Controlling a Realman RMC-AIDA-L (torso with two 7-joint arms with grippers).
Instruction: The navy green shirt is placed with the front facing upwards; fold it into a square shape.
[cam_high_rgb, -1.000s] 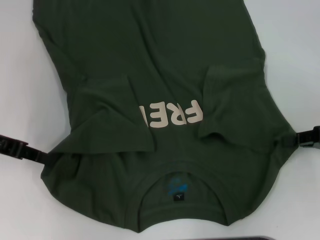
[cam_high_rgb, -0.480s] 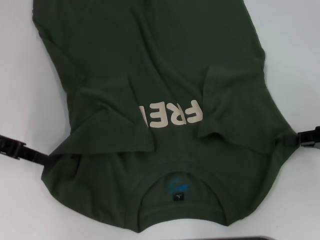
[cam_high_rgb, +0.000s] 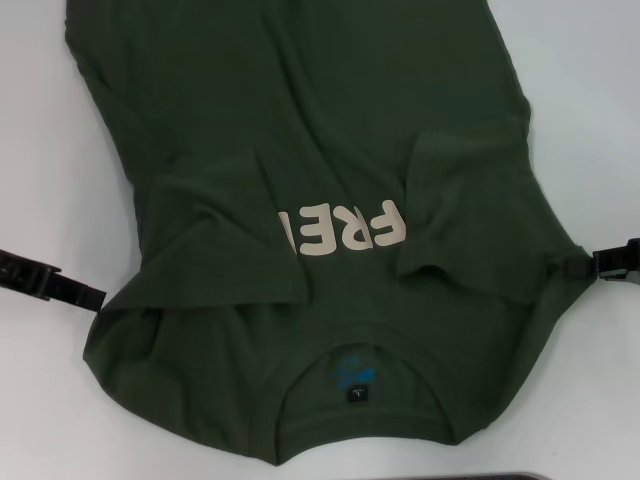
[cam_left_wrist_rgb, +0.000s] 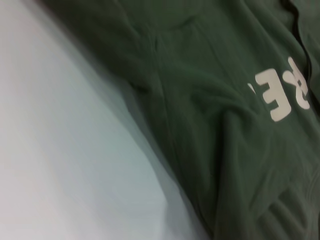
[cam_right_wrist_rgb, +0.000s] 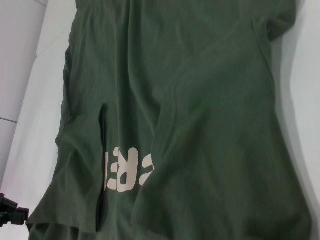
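The navy green shirt (cam_high_rgb: 300, 140) lies front up on the white table, collar toward me, with cream letters "FRE" (cam_high_rgb: 345, 228) showing and both sleeves folded in over the chest. Inside the collar are a blue print and a small black tag (cam_high_rgb: 357, 393). My left gripper (cam_high_rgb: 98, 296) rests at the shirt's left shoulder edge, and my right gripper (cam_high_rgb: 590, 266) meets the right shoulder edge, where the cloth bunches a little. The left wrist view is filled by the shirt (cam_left_wrist_rgb: 225, 125) and table. In the right wrist view the shirt (cam_right_wrist_rgb: 200, 100) stretches away, with the left gripper (cam_right_wrist_rgb: 7, 212) far off.
White table (cam_high_rgb: 40, 150) surrounds the shirt on both sides. A dark flat object (cam_high_rgb: 520, 476) peeks in at the near edge of the head view. The shirt's hem runs out of view at the far side.
Both grippers have shifted slightly away from me along the shirt's shoulder edges. The cloth near the left shoulder has barely moved.
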